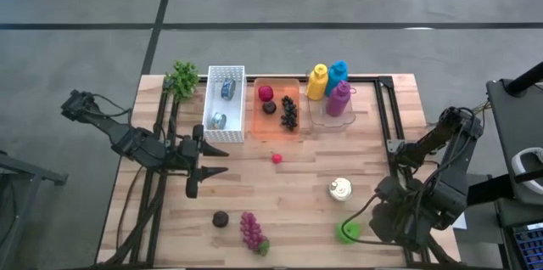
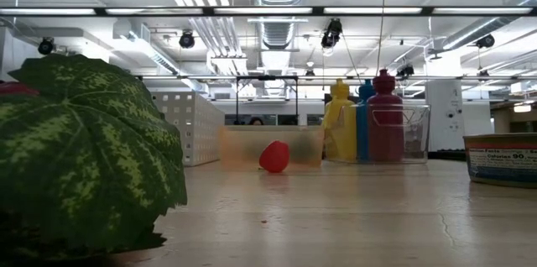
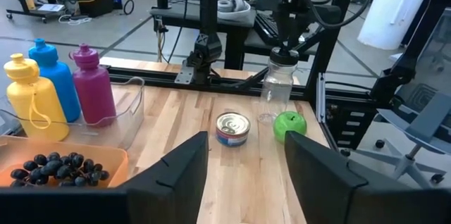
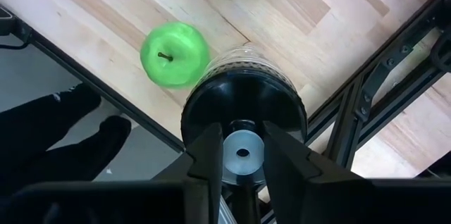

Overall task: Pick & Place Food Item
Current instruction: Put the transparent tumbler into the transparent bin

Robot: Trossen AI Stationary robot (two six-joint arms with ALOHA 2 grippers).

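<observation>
**Lower right: jar knob between my right fingers**

At the lower right of the overhead frame, my right claw [image 4: 243, 155] points straight down onto a clear jar [image 3: 276, 89] with a black lid [image 4: 244, 108]; its two fingers are drawn close on either side of the small pale knob [image 4: 243, 152] at the lid's centre. Just beside the jar lies the green apple [image 1: 346, 232], apart from the claw. A small tin [image 1: 340, 188] sits near, higher in that frame. My left claw [image 1: 206, 162] hovers at left centre of the counter [image 1: 305, 202], fingers apart and holding nothing. An orange bin [image 1: 277, 128] with grapes stands at the top centre.
</observation>
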